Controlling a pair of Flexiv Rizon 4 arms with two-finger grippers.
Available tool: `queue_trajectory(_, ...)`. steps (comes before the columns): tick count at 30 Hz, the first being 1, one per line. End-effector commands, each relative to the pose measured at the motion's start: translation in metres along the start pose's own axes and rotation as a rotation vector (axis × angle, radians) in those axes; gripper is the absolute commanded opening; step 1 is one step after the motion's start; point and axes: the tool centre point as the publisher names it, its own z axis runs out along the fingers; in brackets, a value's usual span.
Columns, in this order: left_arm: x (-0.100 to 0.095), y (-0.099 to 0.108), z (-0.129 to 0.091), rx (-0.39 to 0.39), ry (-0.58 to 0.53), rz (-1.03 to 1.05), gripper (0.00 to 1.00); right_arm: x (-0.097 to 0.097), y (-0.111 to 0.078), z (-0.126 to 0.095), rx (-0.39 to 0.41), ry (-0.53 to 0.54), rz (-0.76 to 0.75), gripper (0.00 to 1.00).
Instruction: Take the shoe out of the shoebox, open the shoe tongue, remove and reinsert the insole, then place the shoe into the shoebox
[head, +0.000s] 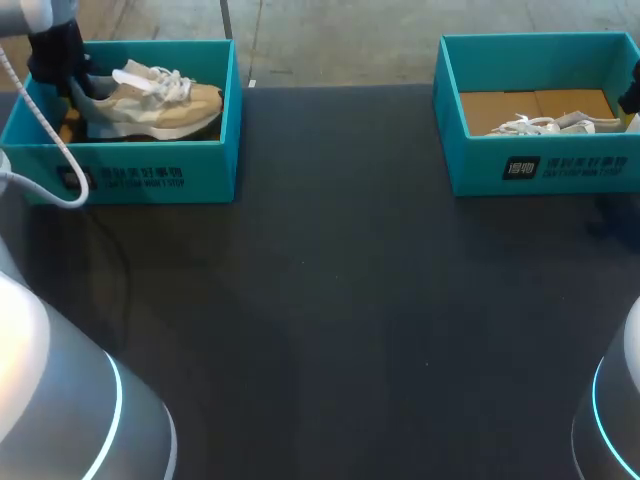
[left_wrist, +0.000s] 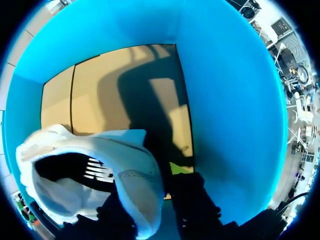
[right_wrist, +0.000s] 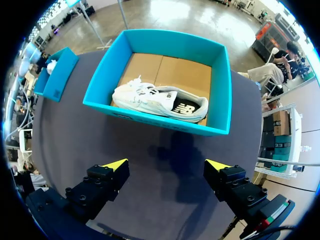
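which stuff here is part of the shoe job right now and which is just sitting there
In use: beige shoe, left shoebox, left gripper on its heel.
Sitting idle: white shoe, right shoebox, right gripper, open.

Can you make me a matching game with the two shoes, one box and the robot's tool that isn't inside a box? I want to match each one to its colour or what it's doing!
Things:
1. left shoebox
2. left shoe
3. right shoe
4. right tool

Colour or state:
A. white
B. open, over the dark table
C. teal
D. beige with white laces

Pairs: 1-C, 2-D, 3-A, 4-B
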Motion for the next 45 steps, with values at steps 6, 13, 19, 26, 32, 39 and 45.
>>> queue_trajectory(6, 0.004, 0.000, -0.012, 0.019, 0.013, 0.020, 0.00, 0.000, 0.000, 0.000, 0.000, 0.001, 0.000, 1.00)
queue_trajectory(13, 0.005, -0.006, -0.040, 0.014, 0.028, 0.039, 0.00, 0.000, 0.000, 0.000, 0.000, 0.001, 0.000, 1.00)
queue_trajectory(19, 0.003, -0.004, -0.069, -0.015, 0.059, -0.012, 0.00, 0.000, 0.000, 0.000, 0.000, 0.001, 0.000, 1.00)
queue_trajectory(26, -0.001, 0.000, -0.103, 0.002, 0.080, -0.083, 0.00, 0.000, 0.000, 0.000, 0.000, 0.001, 0.000, 1.00)
queue_trajectory(32, -0.008, 0.001, -0.126, -0.010, 0.107, -0.096, 0.00, 0.000, 0.000, 0.000, 0.000, 0.001, 0.000, 1.00)
queue_trajectory(39, -0.024, 0.000, -0.154, -0.026, 0.138, -0.091, 0.00, 0.000, 0.000, 0.000, 0.000, 0.001, 0.000, 1.00)
queue_trajectory(45, -0.047, -0.007, -0.172, -0.029, 0.154, -0.112, 0.00, 0.000, 0.000, 0.000, 0.000, 0.001, 0.000, 1.00)
